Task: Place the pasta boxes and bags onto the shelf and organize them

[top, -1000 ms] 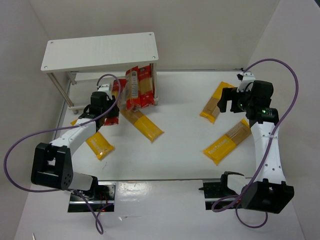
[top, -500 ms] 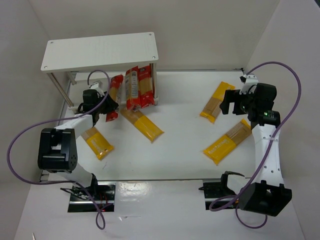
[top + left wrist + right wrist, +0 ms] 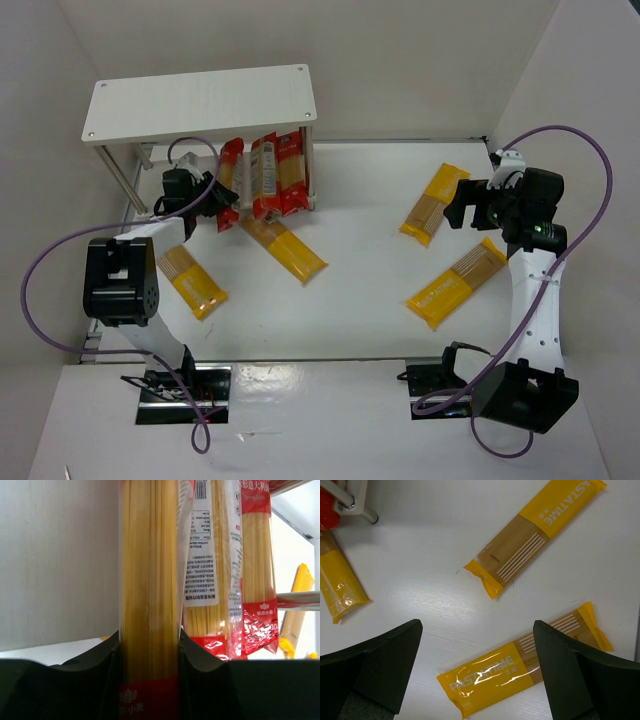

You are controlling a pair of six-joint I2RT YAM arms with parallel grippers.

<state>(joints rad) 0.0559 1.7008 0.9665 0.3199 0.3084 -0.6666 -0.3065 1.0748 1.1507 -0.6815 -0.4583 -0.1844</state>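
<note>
My left gripper (image 3: 149, 652) clamps a red pack (image 3: 150, 570) upright at the shelf (image 3: 200, 100) front, beside two standing red packs (image 3: 220, 555); I'd slide it in level, flush against them. Right gripper (image 3: 476, 630) hangs wide open over yellow packs (image 3: 520, 672)

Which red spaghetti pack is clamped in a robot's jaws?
The leftmost long red clear-windowed spaghetti pack, clamped by the left gripper; the other red packs lean ungripped beside it.

Left gripper (image 3: 210, 192) swung further toward the shelf w/ its red pack (image 3: 229, 183), which is now tipped up right beside the other red packs (image 3: 278, 175) under the shelf (image 3: 200, 100) top. Right gripper (image 3: 468, 205) drifted a bit right.
</note>
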